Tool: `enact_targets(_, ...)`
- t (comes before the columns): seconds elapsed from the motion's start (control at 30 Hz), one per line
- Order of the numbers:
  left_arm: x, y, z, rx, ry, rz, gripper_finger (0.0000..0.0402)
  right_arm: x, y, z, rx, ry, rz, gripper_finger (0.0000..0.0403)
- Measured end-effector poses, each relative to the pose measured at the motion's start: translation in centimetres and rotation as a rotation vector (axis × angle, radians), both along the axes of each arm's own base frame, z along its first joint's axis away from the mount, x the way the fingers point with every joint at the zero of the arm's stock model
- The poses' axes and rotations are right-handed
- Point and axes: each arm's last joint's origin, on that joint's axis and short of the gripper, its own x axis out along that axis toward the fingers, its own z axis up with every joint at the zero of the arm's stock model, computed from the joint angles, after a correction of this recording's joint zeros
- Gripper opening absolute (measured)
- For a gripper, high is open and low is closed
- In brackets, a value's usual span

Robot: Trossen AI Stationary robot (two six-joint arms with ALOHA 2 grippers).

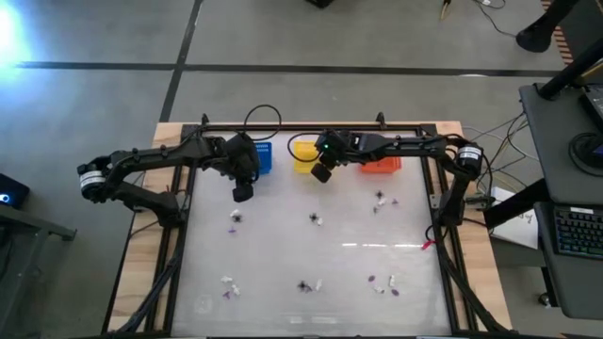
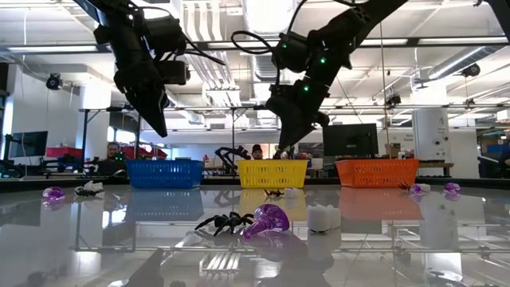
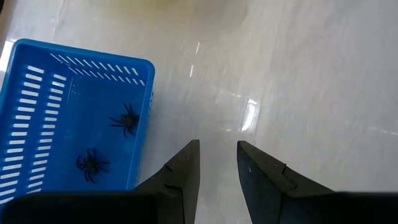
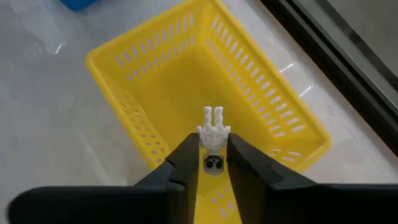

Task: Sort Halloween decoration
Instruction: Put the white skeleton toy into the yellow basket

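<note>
A: What is the right gripper [image 4: 212, 163] carrying over the yellow basket [image 4: 283, 109]?

B: A whitish trinket [image 4: 212, 132], a small skeleton-like figure, is sitting between the fingers [image 4: 186, 163], right above the basket's floor. The jaws are standing only slightly apart around it; whether they are pinching it or letting go, I cannot tell.

A: How is a piece like that likely handling?

B: I'm judging it light, stiff moulded plastic, with thin limbs that could snag or twist. Taking it across the torso looks safest.

A: And the rest of the Halloween decoration?

B: Two black spiders [image 3: 126, 119] are lying in the blue basket [image 3: 37, 112]. More pieces are lying scattered on the desk [image 1: 283, 254], among them a purple piece [image 2: 266, 221] beside another spider.

A: The left gripper [image 3: 217, 163]?

B: It is hovering by the blue basket, fingers partly open, holding nothing.
</note>
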Motion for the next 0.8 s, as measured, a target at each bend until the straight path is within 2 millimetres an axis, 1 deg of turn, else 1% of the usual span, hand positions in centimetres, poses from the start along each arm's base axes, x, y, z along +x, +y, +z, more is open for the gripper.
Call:
enact_targets(0.1, 0.0, 0.0, 0.0, 0.0, 0.0, 0.0, 0.0089, 0.0, 0.0, 0.0, -0.003, 0.001, -0.001, 0.0101)
enact_targets(0.2, 0.0, 0.0, 0.0, -0.003, -0.001, 0.005, 0.0089, 0.0, 0.0, 0.0, -0.005, 0.002, -0.003, 0.0115)
enact_targets(0.33, 0.0, 0.0, 0.0, -0.006, -0.002, 0.014, 0.0089, 0.0, 0.0, 0.0, -0.005, 0.002, -0.003, 0.0125)
enact_targets(0.47, 0.0, 0.0, 0.0, -0.007, 0.002, 0.015, 0.0089, -0.4, 0.3, 0.6, 0.006, 0.012, 0.0, 0.0127)
enact_targets(0.67, -0.6, -0.3, -0.3, -0.043, 0.066, 0.03, 0.0089, -2.6, 2.1, 2.5, 0.057, 0.115, 0.011, 0.0127)
enact_targets(0.8, -0.8, -1.0, -0.7, -0.068, 0.101, 0.026, 0.0089, -3.7, 3.6, 4.0, 0.071, 0.125, 0.021, 0.0131)
